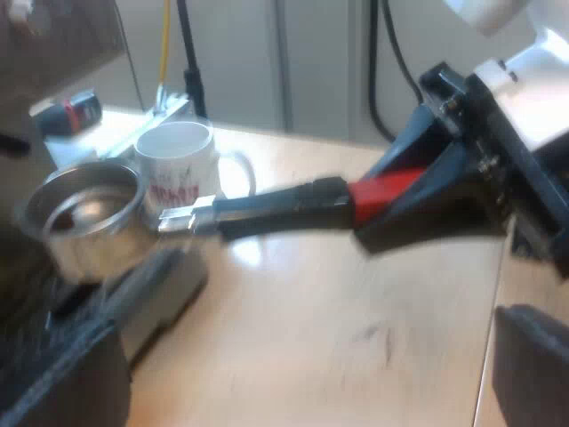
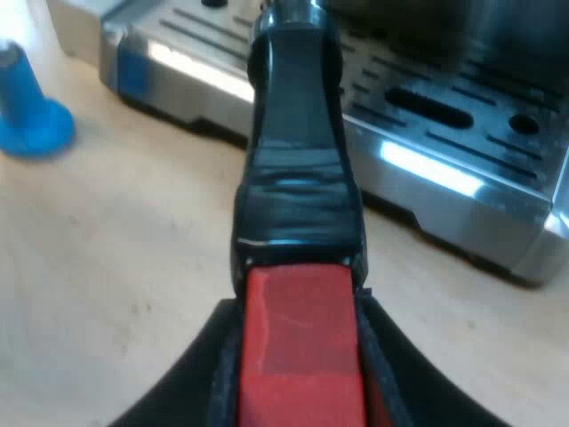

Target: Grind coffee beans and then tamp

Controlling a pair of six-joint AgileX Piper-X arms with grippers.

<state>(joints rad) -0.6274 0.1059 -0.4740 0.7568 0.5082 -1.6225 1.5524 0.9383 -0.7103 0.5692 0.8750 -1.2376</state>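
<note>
Firmly, the right end effector (image 2: pixel 298 382) clamps the holder (image 1: pixel 84 213) by its red end. Keep it level approaching the machine (image 2: pixel 427 169). The left end effector (image 1: pixel 302 378) hangs wide, empty.

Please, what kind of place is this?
Probably a small coffee-making station set on a wooden table. An espresso machine, a blue tamper, a white mug and a metal holder suggest it.
</note>
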